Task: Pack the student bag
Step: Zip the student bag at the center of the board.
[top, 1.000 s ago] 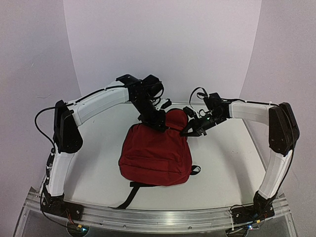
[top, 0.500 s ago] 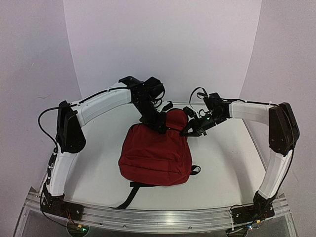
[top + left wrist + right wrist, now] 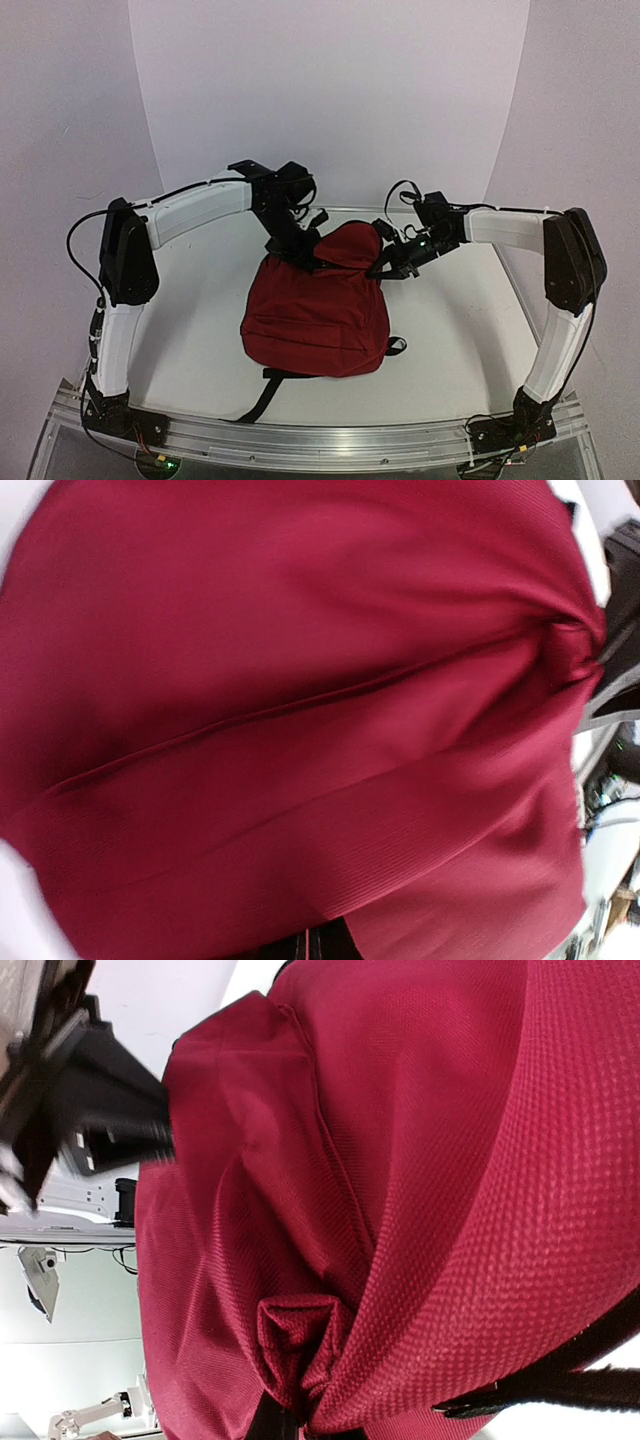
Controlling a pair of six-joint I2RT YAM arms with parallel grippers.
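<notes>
Where the overhead camera looks down: the student bag [image 3: 315, 320] lies on the white table [image 3: 190, 330], well in from its edges, long axis running from the near edge toward the far edge; a black strap [image 3: 262, 398] trails off its near end
Top end of the bag: the far end, raised in a hump between the two grippers; the body of the bag lies on the near side of both
Left gripper [image 3: 303, 256]: at the far left corner of the hump, jaws closed; the cloth looks tented up to it
Right gripper [image 3: 386, 268]: at the right side of the hump, jaws closed, across from the left one
Left wrist view: blurred red fabric fills the frame; a seam [image 3: 300, 705] crosses it on a slant; only a dark sliver of the fingers shows at the bottom edge, closed together, cloth running right into them; a pinch on the bag, as far as can be told
Right wrist view: the fingers, at the bottom edge, are closed on a bunched fold [image 3: 300, 1345] of the bag's fabric; a black webbing band [image 3: 540, 1385] passes just beside the pinch; the left gripper shows blurred at the upper left, touching the opposite corner of the cloth
Opening: no zip or mouth can be made out; nothing to pack is in view
Coming move, as a judgement: the pinches flank the top end, neither arm nearer; parting it means pulling across the short axis; the left's thin pinch may slip
</notes>
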